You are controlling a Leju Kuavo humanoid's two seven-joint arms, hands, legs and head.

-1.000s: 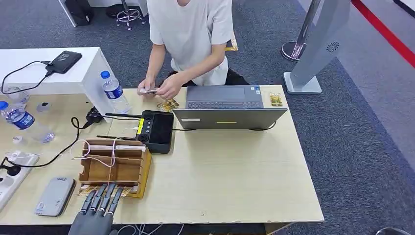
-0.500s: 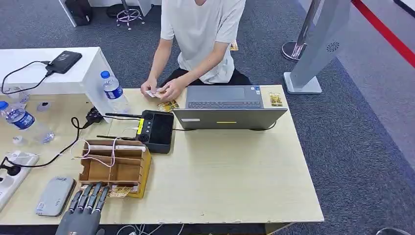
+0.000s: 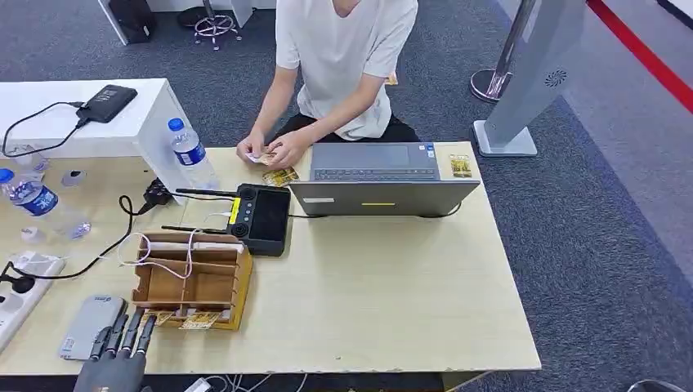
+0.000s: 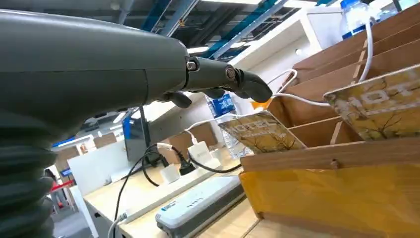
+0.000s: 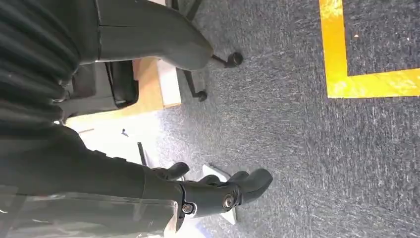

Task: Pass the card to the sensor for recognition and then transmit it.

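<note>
Head view looks down over the table point(image 3: 392, 310); left wrist view sits close beside its wooden organizer point(image 4: 346, 119).

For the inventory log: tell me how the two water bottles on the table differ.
The bottle by the white box stands upright; the bottle near the left edge also stands upright on the table. The one by the box stands nearer the person; the other stands farther from them. Both are clear plastic with blue caps and blue labels.

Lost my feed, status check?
Left robot hand open, empty, at table edge short of the card in the wooden rack. Right robot hand empty, over floor. Nothing in the way.
</note>
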